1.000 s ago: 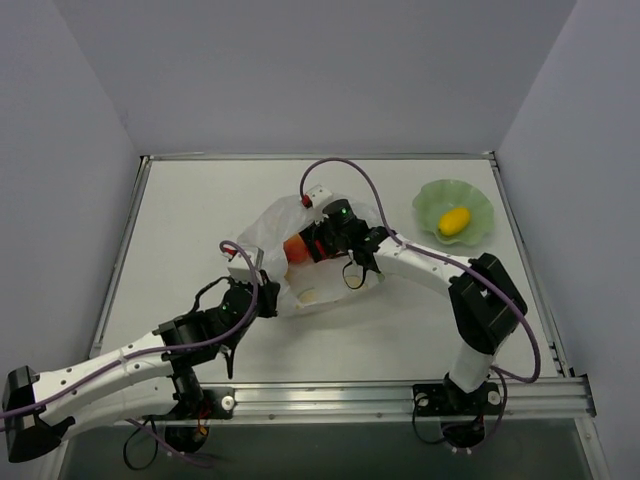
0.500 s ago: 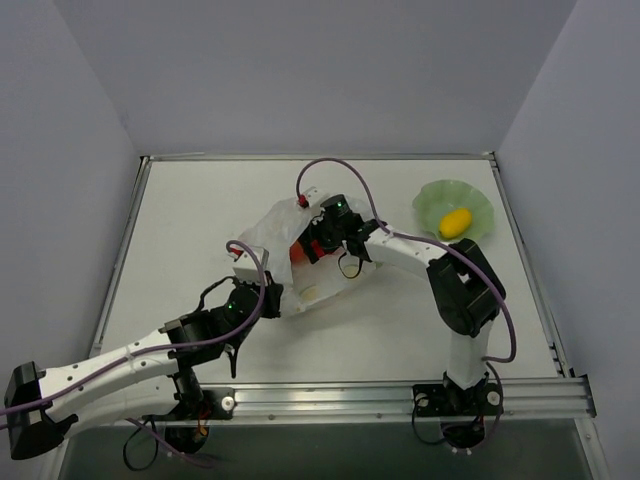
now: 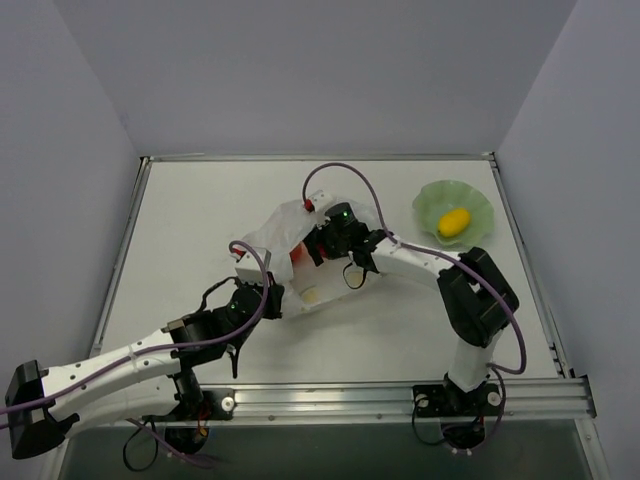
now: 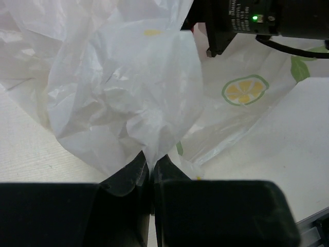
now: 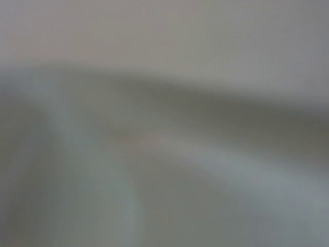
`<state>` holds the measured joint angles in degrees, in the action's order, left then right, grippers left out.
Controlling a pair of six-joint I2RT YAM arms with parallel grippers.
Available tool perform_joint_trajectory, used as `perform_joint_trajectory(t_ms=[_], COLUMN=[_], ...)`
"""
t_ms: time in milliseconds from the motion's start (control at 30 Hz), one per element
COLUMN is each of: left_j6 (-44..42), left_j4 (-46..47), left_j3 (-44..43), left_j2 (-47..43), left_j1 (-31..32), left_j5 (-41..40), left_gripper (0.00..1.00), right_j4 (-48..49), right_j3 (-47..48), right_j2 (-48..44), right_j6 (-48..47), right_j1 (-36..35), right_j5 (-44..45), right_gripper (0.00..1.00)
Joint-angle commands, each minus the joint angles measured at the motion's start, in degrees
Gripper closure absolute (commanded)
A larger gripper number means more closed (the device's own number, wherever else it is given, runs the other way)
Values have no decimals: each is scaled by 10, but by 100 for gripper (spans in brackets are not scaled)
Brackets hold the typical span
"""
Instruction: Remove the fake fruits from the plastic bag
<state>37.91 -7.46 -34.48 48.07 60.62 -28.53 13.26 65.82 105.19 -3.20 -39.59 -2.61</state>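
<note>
My left claw [image 4: 152, 165] is clenched on a fold of the plastic bag [image 4: 128, 92]. My right claw [image 3: 320, 243] is sunk in the bag's mouth, just beside the red apple [image 3: 298, 254]; whether it grips, I cannot tell. The yellow oval one [image 3: 454, 221] lies in the green dish [image 3: 482, 203], well apart

Crumpled translucent white plastic bag [image 3: 275, 232], lemon-slice prints, lies mid tabletop [image 3: 190, 220], red fruit [image 3: 298, 256] showing inside; yellow oval fruit [image 3: 455, 221] sits well apart in a green dish [image 3: 478, 201]
</note>
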Motion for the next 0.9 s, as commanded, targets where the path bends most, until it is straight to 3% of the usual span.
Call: perform_joint_trajectory(t_ms=[0,333,467,567,733,867], left_j6=[1,-27,-29,-23,-35,-21], left_j4=[10,31,26,32,47,54], left_j3=[-23,-64,-69,-67,-79,-54], left_j2=[-3,13,10,-5,10,9], left_j1=[-4,-5,-6,-14,-22,-22], left_j5=[-7,-51,-60,-65,-49,-14], left_gripper=[98,98,98,98,98,98], right_j4=[45,39,27,20,0,3], right_j3=[-23,-113,-144,-180,-179,-151], right_j2=[-102,-208,-288,-405,-524,-552], right_j6=[17,80,107,111,114,122], right_j1=[-27,-115,-141,-138,-126,-42], right_j5=[24,-26,20,79,190,311], right_gripper=[46,44,44,46,46,46])
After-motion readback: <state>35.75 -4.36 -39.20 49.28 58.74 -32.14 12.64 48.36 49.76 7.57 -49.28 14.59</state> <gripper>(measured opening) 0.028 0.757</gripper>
